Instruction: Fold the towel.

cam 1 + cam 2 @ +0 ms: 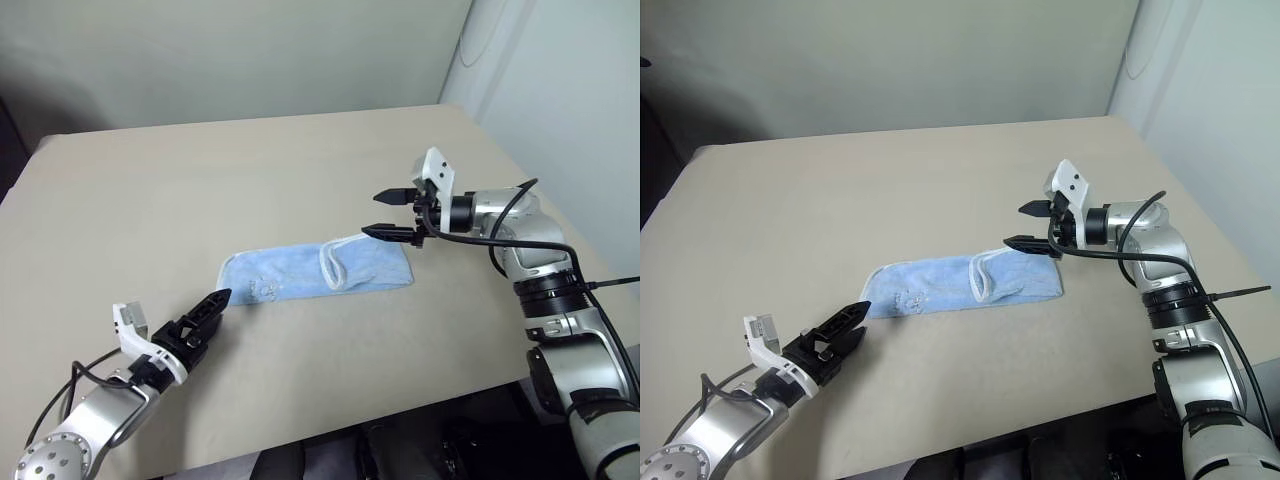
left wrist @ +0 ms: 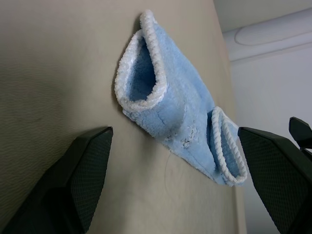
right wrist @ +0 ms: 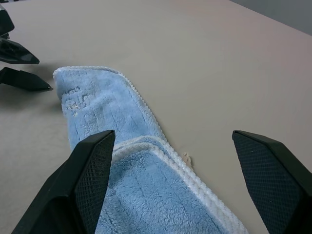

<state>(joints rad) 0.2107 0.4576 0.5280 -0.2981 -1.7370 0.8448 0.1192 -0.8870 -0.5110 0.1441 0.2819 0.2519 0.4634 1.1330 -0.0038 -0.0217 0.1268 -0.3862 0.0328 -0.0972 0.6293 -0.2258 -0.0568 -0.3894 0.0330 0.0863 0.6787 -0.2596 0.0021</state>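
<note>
Nearest the camera, low at the left front of the table, left gripper (image 1: 212,304) points up toward the cloth, black fingers spread wide, nothing between them; its fingertips sit just beside the towel's left end, and whether they touch it can't be told. Left wrist view shows both fingers (image 2: 80,175) far apart with bare tabletop and the towel lying beyond them, no cloth in the grip. Beige table (image 1: 200,180) is otherwise bare around it. Moving right: towel (image 1: 300,272), light blue terry with white stitched edging, lies flat near the middle of the table as a long narrow folded strip running left to right. Left end is a rounded fold; a small pale embroidered motif (image 1: 266,291) sits on the top layer near that end. Toward the right, a white-edged flap (image 1: 338,266) overlaps the strip, edging curling in a loop. Right wrist view shows layered edges stacked at the near end, with the left gripper's fingertips beside the far end. Furthest right, right gripper (image 1: 386,213) hovers above the towel's right end, pointing left, fingers wide apart one above the other, holding nothing, clear of the cloth. Pale wall (image 1: 250,50) behind the table.
</note>
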